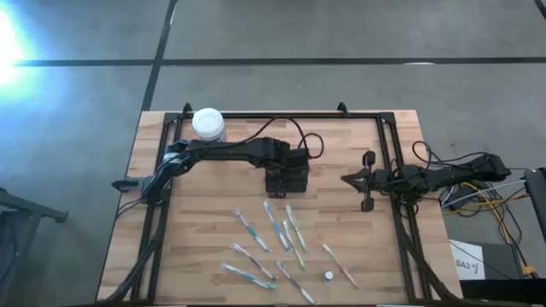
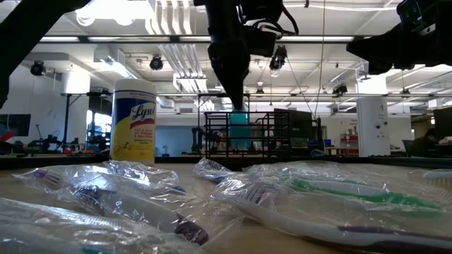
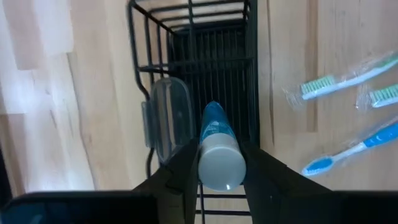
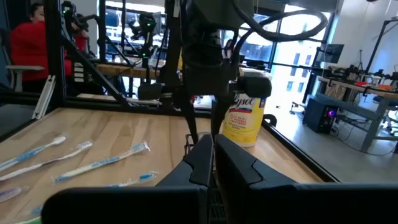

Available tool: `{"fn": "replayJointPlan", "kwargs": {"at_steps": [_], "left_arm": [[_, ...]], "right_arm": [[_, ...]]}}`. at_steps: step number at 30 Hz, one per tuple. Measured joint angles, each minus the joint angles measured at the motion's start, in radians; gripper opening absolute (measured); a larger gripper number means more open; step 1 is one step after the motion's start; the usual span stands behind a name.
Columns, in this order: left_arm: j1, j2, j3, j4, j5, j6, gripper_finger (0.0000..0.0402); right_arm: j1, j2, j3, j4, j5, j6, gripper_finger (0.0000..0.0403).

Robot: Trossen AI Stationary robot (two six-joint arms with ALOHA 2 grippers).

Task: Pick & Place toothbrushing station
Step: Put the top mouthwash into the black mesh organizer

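Observation:
The toothbrushing station (image 1: 286, 181), a small black wire rack with compartments, stands upright on the table's middle; it also shows in the low view (image 2: 240, 134) and the left wrist view (image 3: 211, 56). My left gripper (image 3: 219, 177) hangs over it, shut on a blue tube with a white end (image 3: 216, 146), which reaches down into the rack. A clear plastic piece (image 3: 168, 118) sits at the rack's edge beside the tube. My right gripper (image 1: 354, 179) waits level at the table's right, shut, with nothing in it (image 4: 211, 155). My left gripper pinches the tube between its two fingers (image 3: 180, 174), one on each side, at the white upper end (image 3: 221, 167). The fingers come from above, pointing steeply down. The tube hangs nearly upright, its blue lower part (image 2: 239, 125) inside the rack; whether it touches the bottom I cannot tell.
Several wrapped toothbrushes (image 1: 273, 243) lie spread over the table's near half, close in the low view (image 2: 296, 204). A yellow wipes jar with a white lid (image 1: 208, 124) stands at the far left. A small white round thing (image 1: 328, 275) lies near the front edge.

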Motion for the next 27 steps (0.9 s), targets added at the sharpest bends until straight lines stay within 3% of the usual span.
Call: {"fn": "replayJointPlan", "kwargs": {"at_steps": [27], "left_arm": [[0.018, -0.002, -0.121, 0.13, 0.039, 0.008, 0.0099]], "right_arm": [[0.0, 0.0, 0.0, 0.0, 0.0, 0.0, 0.0013]]}}
